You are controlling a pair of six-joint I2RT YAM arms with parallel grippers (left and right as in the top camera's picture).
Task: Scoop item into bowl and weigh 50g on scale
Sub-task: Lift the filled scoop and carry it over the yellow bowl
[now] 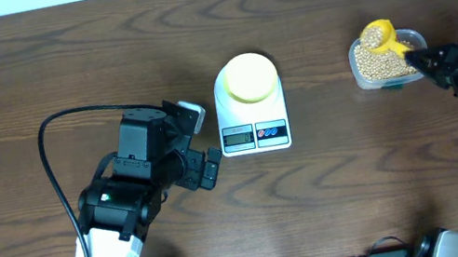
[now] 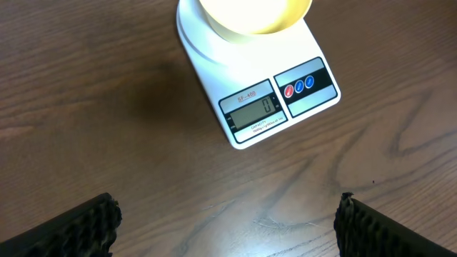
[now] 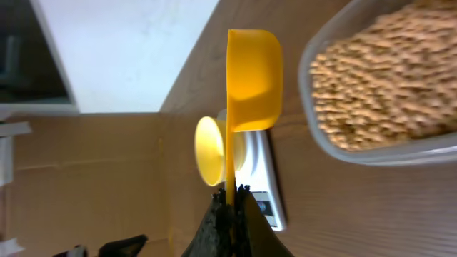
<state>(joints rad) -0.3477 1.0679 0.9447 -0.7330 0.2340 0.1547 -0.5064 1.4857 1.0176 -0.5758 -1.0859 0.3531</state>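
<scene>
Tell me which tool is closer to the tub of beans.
Right. The right tool, gripping the yellow scoop, is at the edge of the tub; the left tool is far off, beyond the scale.

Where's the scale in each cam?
Overhead: scale at picture centre, display edge lowest.
Left wrist: scale at top centre, tilted, display and buttons showing.
Right wrist: scale at lower centre, just right of the handle of the scoop.
Shared landmark: the pale yellow bowl on the scale, in all three views.
</scene>
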